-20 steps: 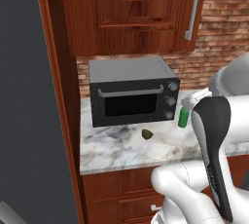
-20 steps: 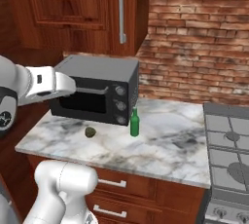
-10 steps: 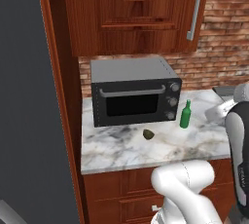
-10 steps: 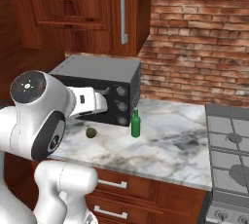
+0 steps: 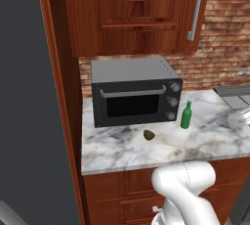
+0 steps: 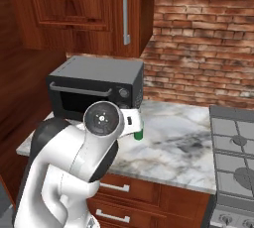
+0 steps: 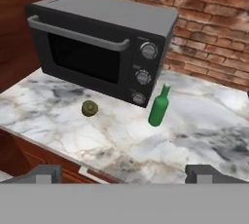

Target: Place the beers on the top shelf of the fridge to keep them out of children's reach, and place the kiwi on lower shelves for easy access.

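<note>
One green beer [image 7: 158, 107] stands upright on the marble counter [image 7: 204, 121], just off the right front corner of the black oven [image 7: 97, 43]. The kiwi [image 7: 89, 107] lies on the counter in front of the oven door. My gripper [image 7: 124, 174] hangs back from the counter's front edge, open, its fingertips [image 7: 44, 173] far apart with nothing between them. The left base view shows the beer [image 5: 186, 115], the kiwi [image 5: 149, 134] and the grey fridge [image 5: 29, 97] at the far left. Top shelf and lower shelves are hidden. My arm partly covers the beer [image 6: 139, 134] in the right base view.
Wooden wall cabinets [image 5: 132, 13] hang above the oven [image 5: 132, 92], and a brick wall runs behind the counter. A gas stove [image 6: 233, 157] adjoins the counter on the right. Drawers [image 6: 129, 192] sit under the counter. My arm's elbow [image 6: 101, 120] bulks in front.
The arm has swung out of the right of the left base view and toward the middle of the right base view. Beer and kiwi have not moved. The gripper stays open.
</note>
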{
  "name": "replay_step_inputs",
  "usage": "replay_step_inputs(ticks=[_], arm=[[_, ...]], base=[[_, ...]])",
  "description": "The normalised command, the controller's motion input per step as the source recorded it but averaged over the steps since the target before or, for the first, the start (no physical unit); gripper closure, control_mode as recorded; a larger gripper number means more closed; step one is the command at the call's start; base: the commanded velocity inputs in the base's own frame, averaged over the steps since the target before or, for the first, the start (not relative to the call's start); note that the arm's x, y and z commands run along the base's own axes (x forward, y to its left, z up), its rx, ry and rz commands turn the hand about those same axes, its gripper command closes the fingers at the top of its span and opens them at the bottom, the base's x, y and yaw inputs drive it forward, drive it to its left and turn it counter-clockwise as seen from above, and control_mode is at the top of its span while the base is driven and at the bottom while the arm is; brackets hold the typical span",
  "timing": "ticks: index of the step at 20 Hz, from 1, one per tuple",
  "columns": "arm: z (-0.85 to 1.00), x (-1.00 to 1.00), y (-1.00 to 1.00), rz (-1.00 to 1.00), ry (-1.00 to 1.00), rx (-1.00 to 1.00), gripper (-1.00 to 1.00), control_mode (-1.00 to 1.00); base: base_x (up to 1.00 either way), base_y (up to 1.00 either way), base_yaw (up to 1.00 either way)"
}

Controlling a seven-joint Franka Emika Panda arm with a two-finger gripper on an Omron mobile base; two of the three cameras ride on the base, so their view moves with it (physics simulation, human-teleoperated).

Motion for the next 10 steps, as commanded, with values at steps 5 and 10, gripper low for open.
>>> replay_step_inputs(ticks=[5, 10], arm=[[-0.2, 0.41, -0.24, 0.11, -0.06, 0.06, -1.0, -1.0], [-0.23, 0.4, -0.08, 0.12, -0.05, 0.04, -1.0, -1.0]], base=[[0.0, 0.0, 0.0], [0.0, 0.0, 0.0]])
